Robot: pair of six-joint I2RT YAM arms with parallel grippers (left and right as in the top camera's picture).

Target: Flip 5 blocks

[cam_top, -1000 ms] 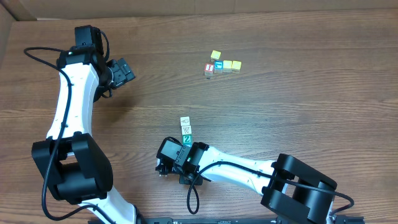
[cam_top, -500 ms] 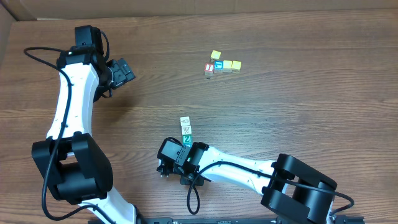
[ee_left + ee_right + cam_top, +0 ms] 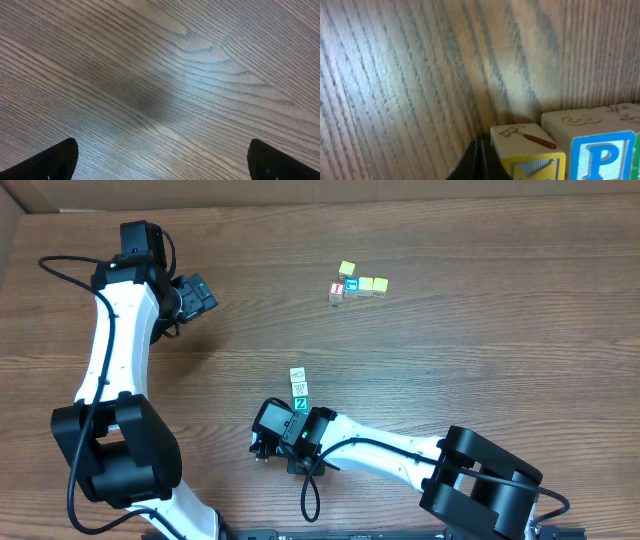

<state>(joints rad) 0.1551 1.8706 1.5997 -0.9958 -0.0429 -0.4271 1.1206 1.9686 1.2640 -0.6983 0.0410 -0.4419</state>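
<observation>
**Left end effector** [image 3: 162,161]: fully open. In the left wrist view the two fingertips [image 3: 54,160] sit at the lower corners of the frame. Only bare worktop [image 3: 165,75] lies between and ahead of them. No block is near this end effector.

**Right end effector** [image 3: 479,154]: closed and empty. The dark fingertips meet in a single point low over the worktop.

**Blocks at the right end effector**
- The blocks form a straight, touching row.
- The hammer block [image 3: 522,136] is nearest. It has a whitish top with a hammer drawing and a yellow front face. It sits just beside the closed tips, on their right in the right wrist view. Contact cannot be confirmed.
- The second whitish block [image 3: 580,122] is next outward. It has a faint embossed top and a blue front face with the letter P.
- The green Z block [image 3: 301,404] is further along the row, with two whitish blocks beyond it. In the overhead view it lies against the edge of the end effector's black body.

**Far cluster**
- This cluster is well apart from both end effectors, beyond the row.
- A pale yellow block [image 3: 346,269] lies on the far side of the cluster.
- Just beside it runs a tight line: a red-faced cube [image 3: 337,289], a blue-faced cube [image 3: 351,285] and two yellowish cubes [image 3: 372,284].
</observation>
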